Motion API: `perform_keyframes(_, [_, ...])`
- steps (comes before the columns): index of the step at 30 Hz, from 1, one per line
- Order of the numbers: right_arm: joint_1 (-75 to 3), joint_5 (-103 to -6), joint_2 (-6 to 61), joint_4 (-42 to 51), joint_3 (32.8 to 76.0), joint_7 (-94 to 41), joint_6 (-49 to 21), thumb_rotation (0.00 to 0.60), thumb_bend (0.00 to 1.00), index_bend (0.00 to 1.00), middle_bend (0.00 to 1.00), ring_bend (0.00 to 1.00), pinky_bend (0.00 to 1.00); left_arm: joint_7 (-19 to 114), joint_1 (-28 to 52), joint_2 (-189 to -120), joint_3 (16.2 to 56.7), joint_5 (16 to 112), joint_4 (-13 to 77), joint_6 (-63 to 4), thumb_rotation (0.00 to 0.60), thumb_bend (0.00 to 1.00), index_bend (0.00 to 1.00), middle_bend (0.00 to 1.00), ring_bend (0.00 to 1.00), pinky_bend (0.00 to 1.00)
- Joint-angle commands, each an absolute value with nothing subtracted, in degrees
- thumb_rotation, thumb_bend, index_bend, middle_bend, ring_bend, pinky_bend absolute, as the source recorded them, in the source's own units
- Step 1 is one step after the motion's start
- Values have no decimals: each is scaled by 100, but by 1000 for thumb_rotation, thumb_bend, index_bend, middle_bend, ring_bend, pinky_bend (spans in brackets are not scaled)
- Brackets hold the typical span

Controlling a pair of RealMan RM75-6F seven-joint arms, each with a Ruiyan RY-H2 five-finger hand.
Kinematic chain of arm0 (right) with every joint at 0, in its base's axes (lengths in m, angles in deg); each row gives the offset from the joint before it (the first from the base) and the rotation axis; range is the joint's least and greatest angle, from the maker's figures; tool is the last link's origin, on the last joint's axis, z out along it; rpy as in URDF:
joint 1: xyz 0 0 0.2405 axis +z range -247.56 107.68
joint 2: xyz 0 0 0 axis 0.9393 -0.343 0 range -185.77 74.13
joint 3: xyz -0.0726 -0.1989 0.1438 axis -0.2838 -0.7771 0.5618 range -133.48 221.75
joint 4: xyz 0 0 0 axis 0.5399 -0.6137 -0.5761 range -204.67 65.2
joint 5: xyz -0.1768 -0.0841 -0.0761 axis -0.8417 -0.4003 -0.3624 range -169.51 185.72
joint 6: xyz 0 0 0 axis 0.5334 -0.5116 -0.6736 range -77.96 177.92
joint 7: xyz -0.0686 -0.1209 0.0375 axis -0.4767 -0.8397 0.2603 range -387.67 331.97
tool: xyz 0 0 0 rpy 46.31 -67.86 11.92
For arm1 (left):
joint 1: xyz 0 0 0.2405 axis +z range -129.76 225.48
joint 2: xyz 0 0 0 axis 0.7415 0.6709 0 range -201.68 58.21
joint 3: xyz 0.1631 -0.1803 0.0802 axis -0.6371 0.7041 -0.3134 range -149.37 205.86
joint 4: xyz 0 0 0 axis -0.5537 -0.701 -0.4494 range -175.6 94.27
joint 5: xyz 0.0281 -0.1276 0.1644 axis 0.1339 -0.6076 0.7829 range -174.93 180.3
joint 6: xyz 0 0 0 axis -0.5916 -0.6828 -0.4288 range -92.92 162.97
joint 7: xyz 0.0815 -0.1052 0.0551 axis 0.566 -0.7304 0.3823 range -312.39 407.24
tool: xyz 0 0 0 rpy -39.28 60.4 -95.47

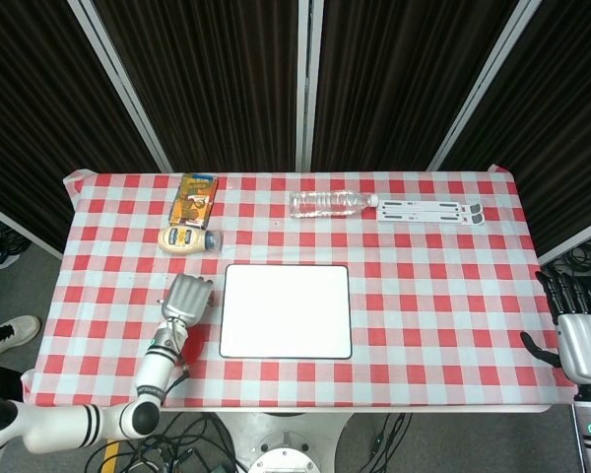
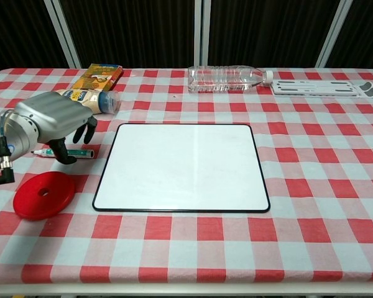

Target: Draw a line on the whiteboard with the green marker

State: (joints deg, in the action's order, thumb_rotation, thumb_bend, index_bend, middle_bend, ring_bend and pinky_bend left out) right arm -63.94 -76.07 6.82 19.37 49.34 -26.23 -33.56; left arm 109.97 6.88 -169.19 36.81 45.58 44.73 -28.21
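Your left hand (image 2: 50, 124) hovers over the green marker (image 2: 79, 153), fingers apart, just beside the whiteboard's (image 2: 181, 166) left edge; your right hand (image 1: 581, 340) is spread off the worktop's (image 2: 311, 167) corner.

A red-and-white checked tablecloth (image 2: 311, 186) covers the table. In the upper middle of the chest view a clear plastic water bottle (image 2: 226, 78) lies on its side, cap toward the right. Just right of it, a flat white folded stand (image 2: 326, 87) lies along the far edge. At upper left sits a small orange box (image 2: 98, 76), with a mayonnaise bottle (image 2: 81, 102) lying just in front of it. A red disc (image 2: 44, 194) with a centre hole rests at lower left.
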Motion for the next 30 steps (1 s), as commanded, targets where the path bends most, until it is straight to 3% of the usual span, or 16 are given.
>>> perform_keyframes(1, [-6391,-7608,684,1929,4934,-2606,-3350,600,146,0,22,0,0,11043,608,-16968,3682,4374,4399,-2842,600,249,462,471,801,952])
perform_keyframes(30, [-6381,-7575,670,1908,4926,-2536,-3272,600,146,0,22,0,0,10693,334,-17058,3444,3962,4087,-2828,600,315,506,512,810,952])
